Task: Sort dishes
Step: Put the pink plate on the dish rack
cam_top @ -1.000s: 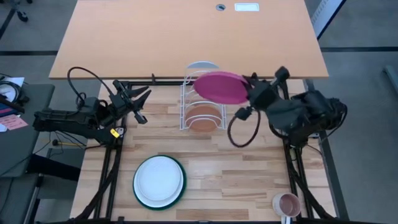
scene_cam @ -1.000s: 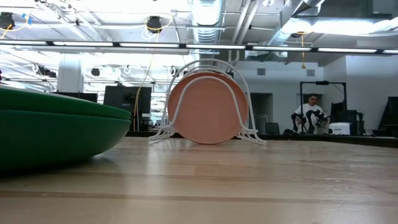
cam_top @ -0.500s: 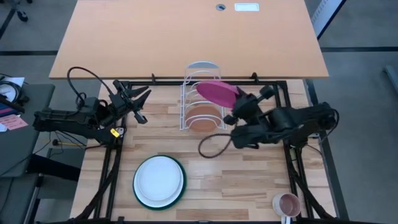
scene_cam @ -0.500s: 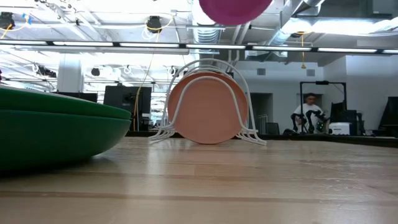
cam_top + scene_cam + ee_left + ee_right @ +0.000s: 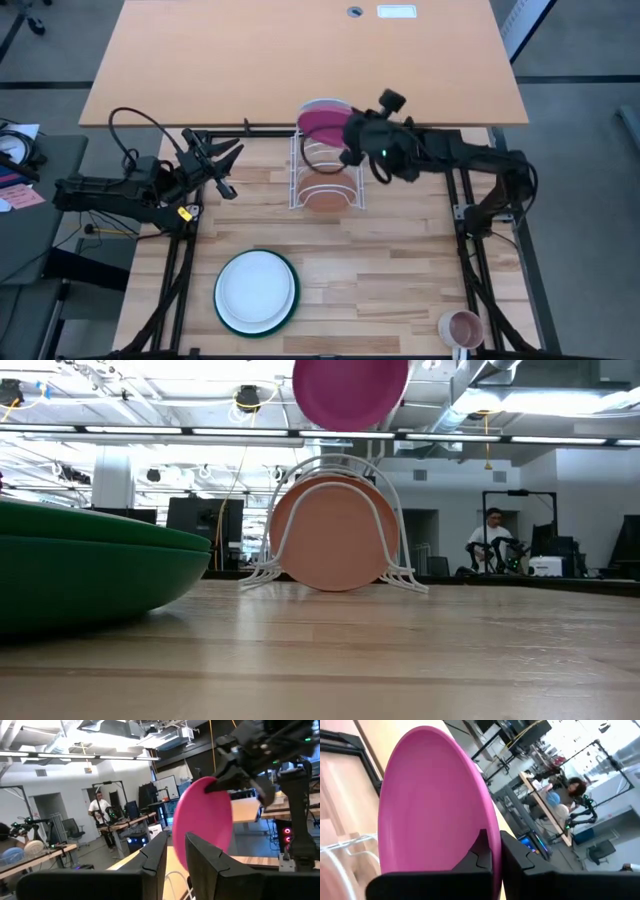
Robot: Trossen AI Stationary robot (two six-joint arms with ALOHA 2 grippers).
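High view shows the right end effector (image 5: 352, 140) clamped on the rim of the magenta-pink plate (image 5: 322, 127), held on edge directly above the wire rack (image 5: 325, 182) slot behind the terracotta plate (image 5: 324, 197).

Bright, even light falls from the ceiling strips (image 5: 180, 431) over my bench; shadows on the table (image 5: 400, 270) stay soft and faint. Those strips glare white in my low view. Up close, my right fingers (image 5: 487, 852) and the pink plate (image 5: 435, 800) blur; the green plate (image 5: 80, 575) looms soft too.
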